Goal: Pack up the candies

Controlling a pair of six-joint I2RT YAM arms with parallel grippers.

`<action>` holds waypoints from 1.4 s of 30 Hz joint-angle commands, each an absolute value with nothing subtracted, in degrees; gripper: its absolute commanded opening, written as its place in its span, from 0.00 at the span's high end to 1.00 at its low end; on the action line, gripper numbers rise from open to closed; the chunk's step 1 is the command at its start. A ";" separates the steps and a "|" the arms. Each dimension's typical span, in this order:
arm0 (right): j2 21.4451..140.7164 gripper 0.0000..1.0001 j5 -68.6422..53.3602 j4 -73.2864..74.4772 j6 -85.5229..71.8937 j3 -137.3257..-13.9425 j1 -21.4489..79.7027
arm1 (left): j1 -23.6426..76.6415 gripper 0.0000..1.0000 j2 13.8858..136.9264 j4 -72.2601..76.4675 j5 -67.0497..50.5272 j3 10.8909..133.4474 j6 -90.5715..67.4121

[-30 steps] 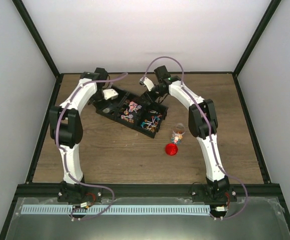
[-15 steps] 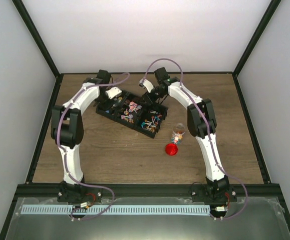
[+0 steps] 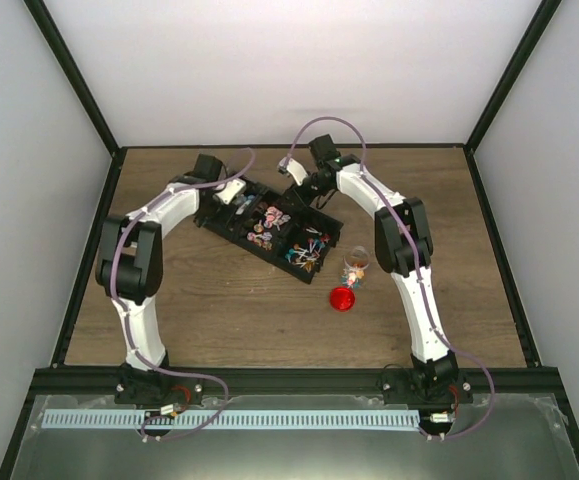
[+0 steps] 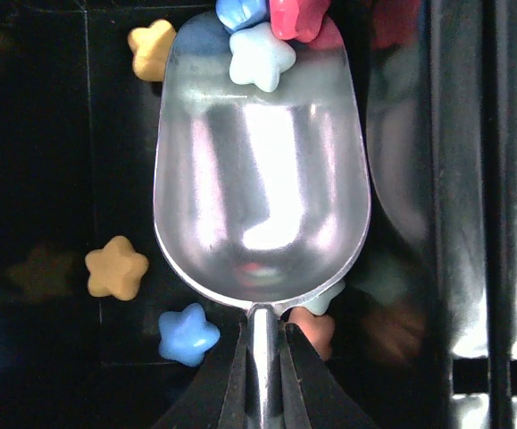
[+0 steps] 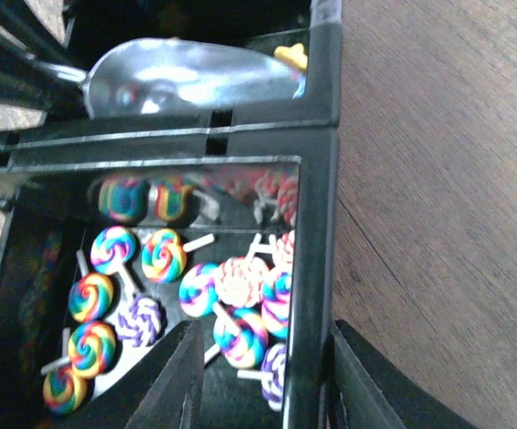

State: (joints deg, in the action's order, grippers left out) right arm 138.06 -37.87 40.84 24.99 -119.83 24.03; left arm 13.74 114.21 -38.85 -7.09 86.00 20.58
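Your left gripper [image 4: 264, 362] pinches the scoop [image 4: 260, 179], candies [image 4: 258, 54] perched on its lip at frame top; your right gripper [image 5: 267, 357], spread astride the tray wall [image 5: 316, 223], could jolt them off

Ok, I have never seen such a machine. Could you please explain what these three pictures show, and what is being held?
These are two white robot arms, bolted at the near edge of a wooden table. Each ends in a two-finger gripper. The wide picture comes from a fixed camera above and behind them. The two close pictures come from a camera on each wrist.

On the table are a black compartment tray, a small clear jar with something colourful inside, and a round red lid beside it.

The left gripper is shut on the handle of a metal scoop, which lies among star-shaped candies. The right gripper stands open astride the tray's wall, next to swirl lollipops, and seems to hold nothing.
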 commanded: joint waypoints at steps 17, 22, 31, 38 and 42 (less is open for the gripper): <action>137.37 0.69 -37.35 39.54 25.56 -120.10 24.57 | 8.81 0.96 100.74 -17.05 -17.22 67.73 14.41; 137.93 0.70 -37.70 38.71 24.35 -120.40 24.53 | 8.57 0.96 98.94 -15.46 -18.78 66.43 15.73; 139.48 0.74 -37.79 38.13 22.47 -120.59 24.53 | 7.24 0.96 94.11 -14.73 -20.26 63.20 18.07; 139.93 0.75 -37.75 37.10 21.18 -122.45 24.77 | 6.51 0.96 89.04 -16.34 -20.28 61.12 20.69; 140.53 0.78 -37.74 36.49 19.95 -123.16 24.87 | 6.50 0.96 86.18 -17.27 -21.66 61.29 22.07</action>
State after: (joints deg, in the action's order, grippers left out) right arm 138.63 -37.28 37.78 21.56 -120.25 24.32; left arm 6.72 89.80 -17.76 -18.87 61.30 19.44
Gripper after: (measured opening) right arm 0.223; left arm 0.096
